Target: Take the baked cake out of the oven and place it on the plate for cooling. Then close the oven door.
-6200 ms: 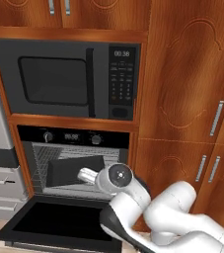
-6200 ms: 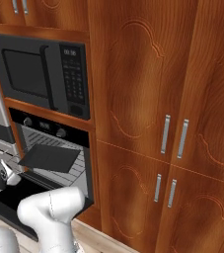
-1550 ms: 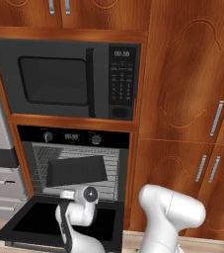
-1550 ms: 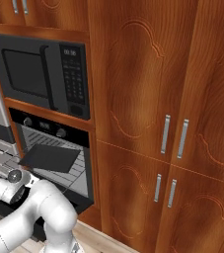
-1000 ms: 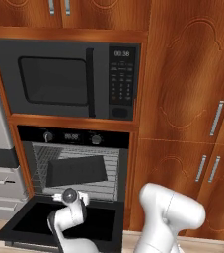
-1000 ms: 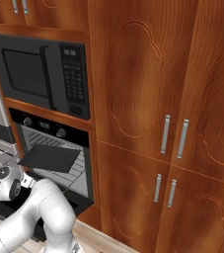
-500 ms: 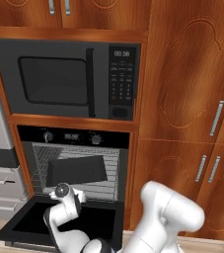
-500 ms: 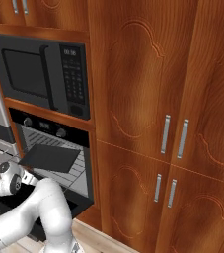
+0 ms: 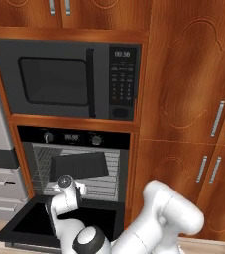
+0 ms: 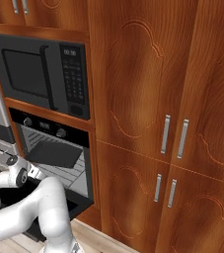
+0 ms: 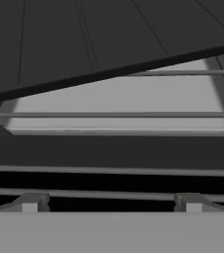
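The black oven (image 9: 74, 139) stands open below the microwave, with its oven door (image 9: 32, 225) folded down flat. A dark flat tray (image 9: 79, 166) lies tilted on the wire racks (image 9: 106, 178) inside. I cannot make out the cake, and the plate is out of view. My gripper (image 9: 78, 188) hovers at the oven mouth just below the tray's front edge, pointing inward. From the right it sits at the left edge, gripper (image 10: 29, 173). In the hand view the tray (image 11: 84, 39) slants overhead, and the gripper (image 11: 111, 201) is open with nothing between its fingertips (image 11: 32, 201).
A dark grey microwave (image 9: 67, 79) sits above the oven. Wooden cabinet doors (image 9: 193, 124) fill the right side. Grey drawers (image 9: 0, 183) stand to the left. My own white arm (image 9: 153, 223) curls low over the folded-down door.
My hand has swung left and upward from over the lowered door to the oven opening. The tray has shifted slightly farther into the oven, and the door has not moved.
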Robot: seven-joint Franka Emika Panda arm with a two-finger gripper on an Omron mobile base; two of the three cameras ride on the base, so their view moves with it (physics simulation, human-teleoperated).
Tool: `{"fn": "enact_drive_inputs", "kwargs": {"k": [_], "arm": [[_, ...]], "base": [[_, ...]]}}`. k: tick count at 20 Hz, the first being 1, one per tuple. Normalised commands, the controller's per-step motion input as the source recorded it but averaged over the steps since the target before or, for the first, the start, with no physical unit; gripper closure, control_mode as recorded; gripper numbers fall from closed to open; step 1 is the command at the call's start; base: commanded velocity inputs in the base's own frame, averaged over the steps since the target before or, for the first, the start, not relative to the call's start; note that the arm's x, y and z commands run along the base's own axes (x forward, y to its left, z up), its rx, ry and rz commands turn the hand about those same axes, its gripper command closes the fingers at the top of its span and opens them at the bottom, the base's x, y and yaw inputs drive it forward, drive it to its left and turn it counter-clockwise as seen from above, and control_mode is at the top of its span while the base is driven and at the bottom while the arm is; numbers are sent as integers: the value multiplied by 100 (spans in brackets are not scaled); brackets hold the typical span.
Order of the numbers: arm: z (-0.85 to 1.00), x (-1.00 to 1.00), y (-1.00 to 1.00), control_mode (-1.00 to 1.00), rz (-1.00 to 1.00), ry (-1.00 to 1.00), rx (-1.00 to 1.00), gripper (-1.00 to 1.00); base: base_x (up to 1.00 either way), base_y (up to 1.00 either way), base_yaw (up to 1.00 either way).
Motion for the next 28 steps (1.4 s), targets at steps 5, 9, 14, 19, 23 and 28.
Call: {"fn": "enact_drive_inputs", "kwargs": {"k": [5,9,14,19,23,28], "arm": [[-14,36,0,-100,0,-3,0,-100],[-13,40,0,-100,0,-7,0,-100],[-18,43,0,-100,0,-9,-1,-100],[-19,49,0,-100,0,-8,0,-100],[-23,48,4,-100,0,-7,0,-100],[-39,41,8,-100,0,-5,0,-100]], "base": [[0,0,0],[0,0,0],[0,0,0],[0,0,0],[0,0,0],[0,0,0]]}}
